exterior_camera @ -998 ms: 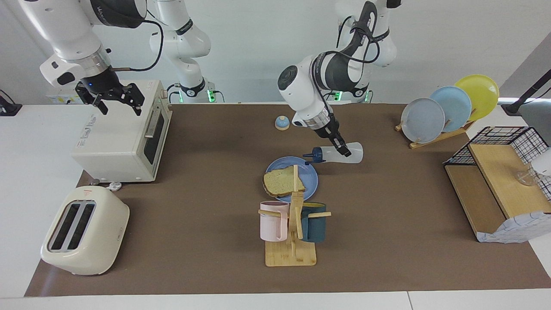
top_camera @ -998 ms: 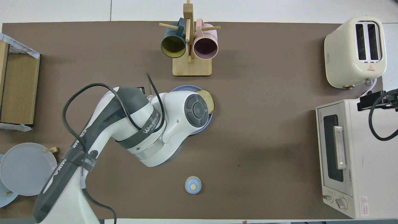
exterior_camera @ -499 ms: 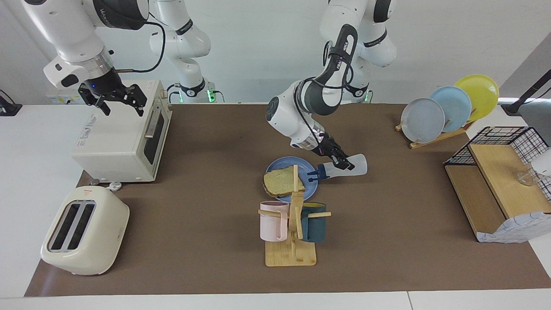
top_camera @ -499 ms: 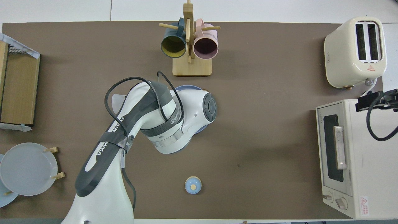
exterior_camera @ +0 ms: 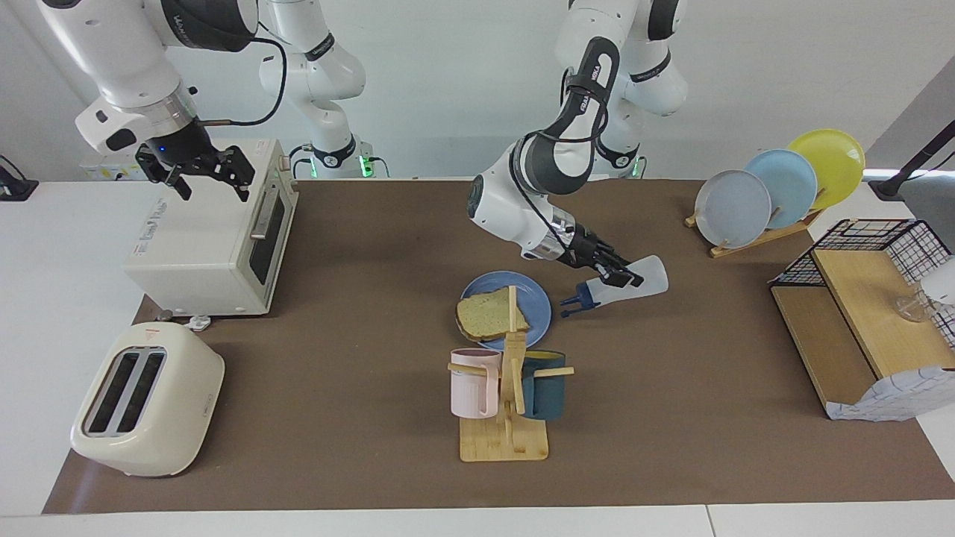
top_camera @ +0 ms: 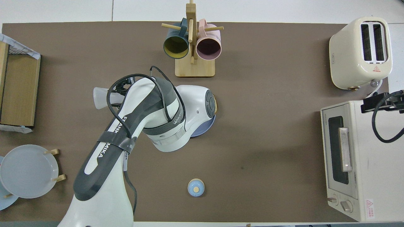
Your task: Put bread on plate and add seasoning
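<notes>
The left hand (exterior_camera: 625,277) is clenched on the seasoning bottle (exterior_camera: 623,287), tipped with its navy cap angled down. A second ago that cap hung over the rim of the blue plate (exterior_camera: 539,294); half a second ago it dipped low at the plate's edge; now the bottle has swung off toward the left arm's end of the surface (exterior_camera: 671,418), and its spout is over bare brown mat just beside the plate. I judge the pouring stroke is over and the bottle is heading to be set down, or is being shaken sideways.

Nearest the hand, the bottle is soft translucent white plastic, cylindrical, flaring at its base. Just past its cap sits the plate, round, flat and smooth, with the bread slice (exterior_camera: 489,315) lying on it: roughly square, porous tan crumb, darker crust, one corner overhanging the rim. Beside that stands a wooden mug rack (exterior_camera: 504,418) with a pink ribbed mug and a teal one.

Well apart, the right hand (exterior_camera: 200,171) waits, fingers spread and empty, over the boxy cream toaster oven (exterior_camera: 201,246).
</notes>
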### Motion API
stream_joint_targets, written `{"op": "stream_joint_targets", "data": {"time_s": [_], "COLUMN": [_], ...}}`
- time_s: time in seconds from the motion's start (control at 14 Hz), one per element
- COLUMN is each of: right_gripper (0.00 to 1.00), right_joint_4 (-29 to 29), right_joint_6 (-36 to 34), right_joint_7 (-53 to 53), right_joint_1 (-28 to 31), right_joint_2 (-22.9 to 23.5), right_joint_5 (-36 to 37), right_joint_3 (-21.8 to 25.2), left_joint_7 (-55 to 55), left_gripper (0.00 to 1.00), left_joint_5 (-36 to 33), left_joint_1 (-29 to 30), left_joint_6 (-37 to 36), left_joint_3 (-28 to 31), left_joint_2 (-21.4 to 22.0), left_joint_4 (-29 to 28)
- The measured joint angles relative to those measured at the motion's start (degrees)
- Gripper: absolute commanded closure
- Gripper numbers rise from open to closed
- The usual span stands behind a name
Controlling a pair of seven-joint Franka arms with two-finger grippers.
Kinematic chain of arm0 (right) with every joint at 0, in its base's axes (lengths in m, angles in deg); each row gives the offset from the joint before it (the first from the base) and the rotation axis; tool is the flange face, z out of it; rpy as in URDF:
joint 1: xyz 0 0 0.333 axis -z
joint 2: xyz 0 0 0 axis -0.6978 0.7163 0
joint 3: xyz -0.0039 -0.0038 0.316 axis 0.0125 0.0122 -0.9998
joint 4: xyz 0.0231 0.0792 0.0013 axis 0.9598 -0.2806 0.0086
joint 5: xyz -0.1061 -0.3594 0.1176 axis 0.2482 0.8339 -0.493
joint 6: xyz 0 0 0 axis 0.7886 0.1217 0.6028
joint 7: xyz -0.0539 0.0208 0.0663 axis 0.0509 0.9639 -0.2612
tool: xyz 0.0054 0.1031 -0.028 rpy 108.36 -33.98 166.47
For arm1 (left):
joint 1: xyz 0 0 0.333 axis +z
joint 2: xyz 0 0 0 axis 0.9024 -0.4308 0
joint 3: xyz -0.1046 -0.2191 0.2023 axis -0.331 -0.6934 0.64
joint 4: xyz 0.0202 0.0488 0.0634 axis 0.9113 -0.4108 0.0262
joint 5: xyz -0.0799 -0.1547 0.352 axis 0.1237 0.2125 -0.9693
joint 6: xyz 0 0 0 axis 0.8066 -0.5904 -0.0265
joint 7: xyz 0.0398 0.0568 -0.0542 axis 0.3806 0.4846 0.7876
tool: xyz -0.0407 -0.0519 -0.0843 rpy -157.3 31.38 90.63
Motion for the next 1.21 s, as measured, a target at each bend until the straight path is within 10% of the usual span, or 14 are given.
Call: {"op": "stream_joint_targets", "data": {"time_s": [1.21], "right_gripper": [0.00], "right_joint_4": [-0.02], "right_joint_6": [0.00], "right_joint_7": [0.00], "right_joint_1": [0.00], "right_joint_2": [0.00], "right_joint_5": [0.00], "right_joint_3": [0.00], "left_joint_7": [0.00], "left_gripper": [1.00], "left_joint_5": [1.52], "left_joint_1": [-5.66], "left_joint_6": [-6.47], "left_joint_3": [-0.95], "left_joint_2": [-2.67], "left_joint_4": [0.49]}}
